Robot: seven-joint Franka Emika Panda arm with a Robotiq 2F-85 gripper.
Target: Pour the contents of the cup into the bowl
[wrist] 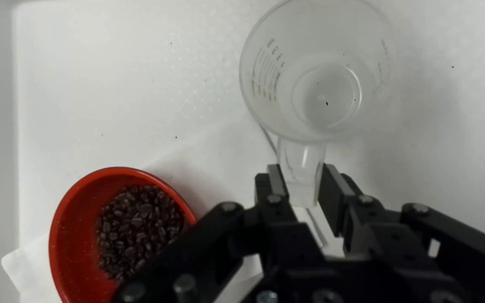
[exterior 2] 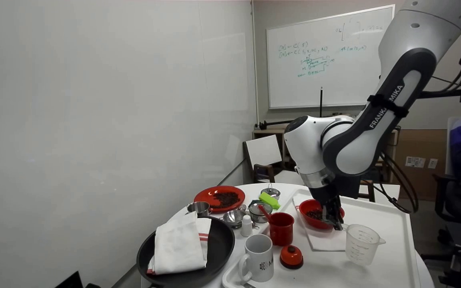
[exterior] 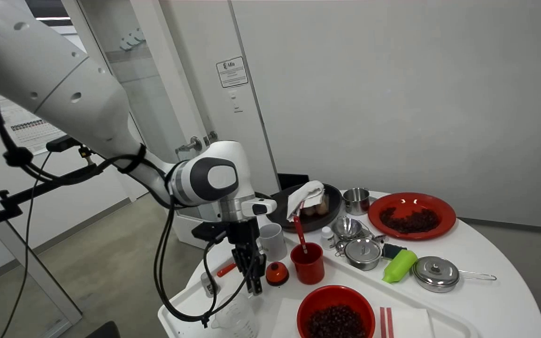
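The cup is a clear plastic measuring cup (wrist: 318,71) with printed marks. It is upright, with only a few dark specks inside. It also shows in both exterior views (exterior: 240,319) (exterior 2: 362,246). My gripper (wrist: 301,181) has its pads on both sides of the cup's handle and looks shut on it; its fingertips also show in an exterior view (exterior 2: 337,225). I cannot tell whether the cup's base touches the tray. The red bowl (wrist: 74,235) holds dark beans and sits left of the gripper in the wrist view; it shows in both exterior views (exterior: 334,298) (exterior 2: 318,225).
A white tray (wrist: 0,126) lies under the cup, and a white cloth (exterior: 411,324) under the bowl. Nearby are a red mug (exterior: 308,270) with a red utensil, an orange-red timer-like object (exterior 2: 291,257), a white mug (exterior 2: 259,256) and a black pan (exterior 2: 224,248).
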